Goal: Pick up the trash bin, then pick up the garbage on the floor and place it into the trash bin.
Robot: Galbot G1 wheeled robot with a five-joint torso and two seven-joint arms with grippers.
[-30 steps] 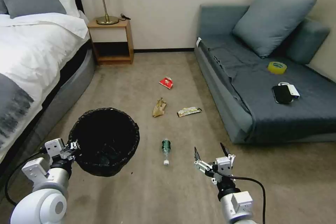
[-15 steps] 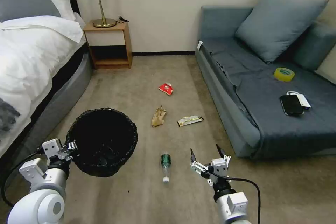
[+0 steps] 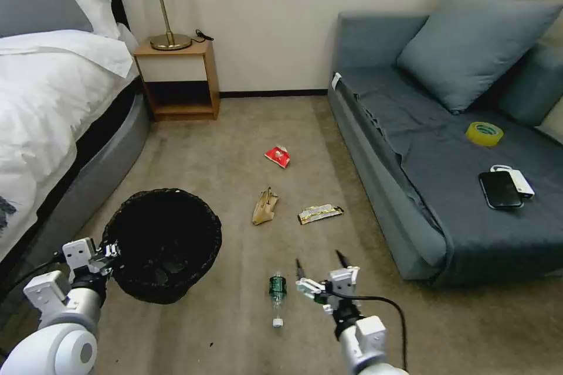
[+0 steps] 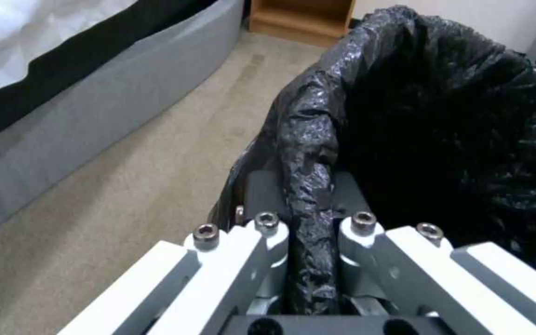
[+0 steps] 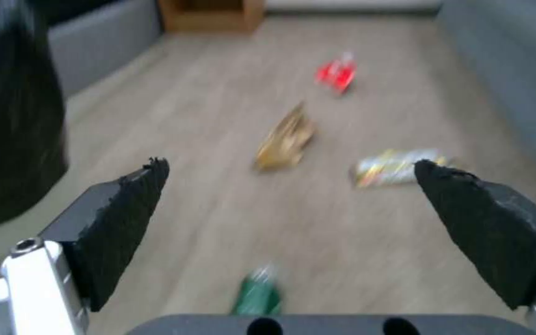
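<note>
Trash bin (image 3: 161,243), a round bucket lined with a crinkled black bag folded over its rim, sits at the lower left of the head view, between the bed (image 3: 53,105) and the litter on the carpet (image 3: 229,158). The left gripper (image 3: 111,252) holds it at the near-left rim; in the left wrist view the fingers (image 4: 268,242) are clamped on a fold of the black liner and the rim beneath it.

Four pieces of garbage lie on the carpet to the right of the bin. Nearest the robot is a clear bottle with a green label (image 3: 276,293), lying on its side with its white cap pointing toward the robot. Farther off are a crumpled brown paper bag (image 3: 265,207) and, just to its right, a flat gold-yellow wrapper (image 3: 319,213). Beyond them lies a red-and-white packet (image 3: 278,156).

The right gripper (image 3: 321,266) hangs low over the carpet just right of the bottle, its two dark-padded fingers (image 5: 125,223) spread wide and holding nothing. The right wrist view, blurred, looks out between them at the bottle, bag, wrapper and packet.

A grey-blue sofa (image 3: 410,129) runs along the right, carrying a large cushion (image 3: 475,41), a yellow tape roll (image 3: 484,133) and a black phone (image 3: 500,189). A wooden nightstand (image 3: 176,79) with a lamp (image 3: 158,0) stands against the far wall beside the bed.
</note>
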